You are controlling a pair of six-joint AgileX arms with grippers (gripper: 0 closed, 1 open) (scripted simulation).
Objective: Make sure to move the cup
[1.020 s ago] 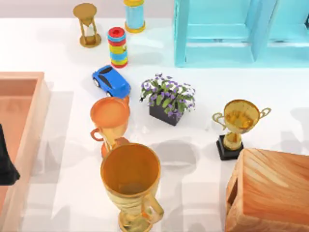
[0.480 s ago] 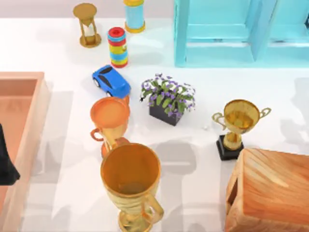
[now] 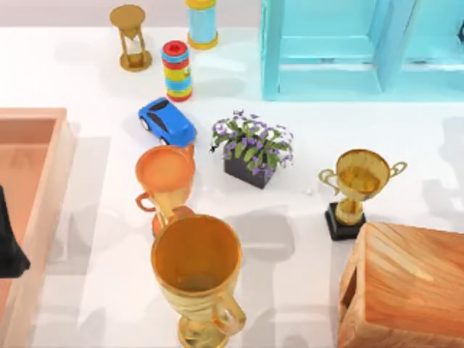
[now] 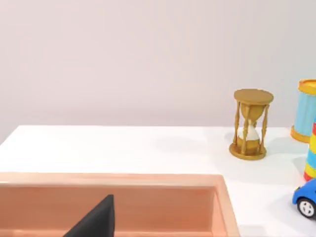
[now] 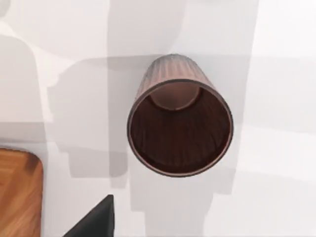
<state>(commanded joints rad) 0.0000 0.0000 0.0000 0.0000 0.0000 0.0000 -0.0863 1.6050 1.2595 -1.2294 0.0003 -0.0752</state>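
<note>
The right wrist view looks straight down into a dark brown, ribbed wooden cup (image 5: 179, 123), standing upright on the white table (image 5: 276, 59) just beside the rounded corner of a wooden box (image 5: 19, 192); a black fingertip (image 5: 96, 219) of the right gripper juts in near the cup, apart from it, and I cannot tell how wide that claw stands. In the top view the same grained wooden box (image 3: 406, 286) sits well right of a large glossy gold trophy (image 3: 197, 279), with an orange trophy (image 3: 165, 185) touching that trophy's far side. The left gripper (image 3: 9, 243) hangs over a peach tray (image 3: 51, 174) left of the gold trophy; its opening cannot be told. The left wrist view adds a brass hourglass (image 4: 251, 123) beyond the tray.
</note>
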